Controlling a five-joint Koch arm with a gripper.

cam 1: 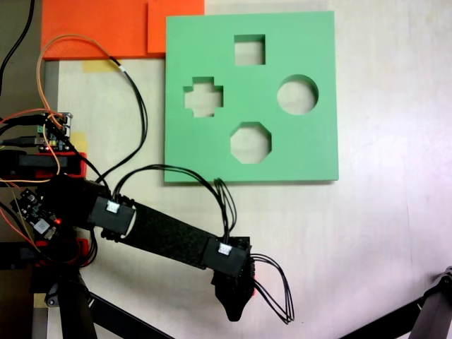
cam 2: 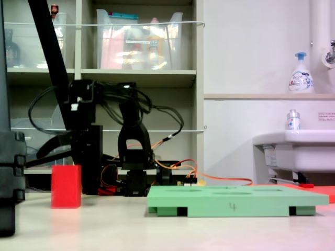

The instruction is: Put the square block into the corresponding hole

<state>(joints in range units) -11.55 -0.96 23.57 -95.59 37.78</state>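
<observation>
We see the red square block [cam 2: 66, 186] standing on the table beside the claw [cam 1: 235, 305], apart from it; we can't tell how wide the claw's jaws are

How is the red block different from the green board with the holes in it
The red block is a small solid piece standing taller than the board in the second exterior view; the green board is a wide, flat slab. The block's faces look plain, while the board has four cut-outs, including the square hole. Both rest on the same pale table.
</observation>
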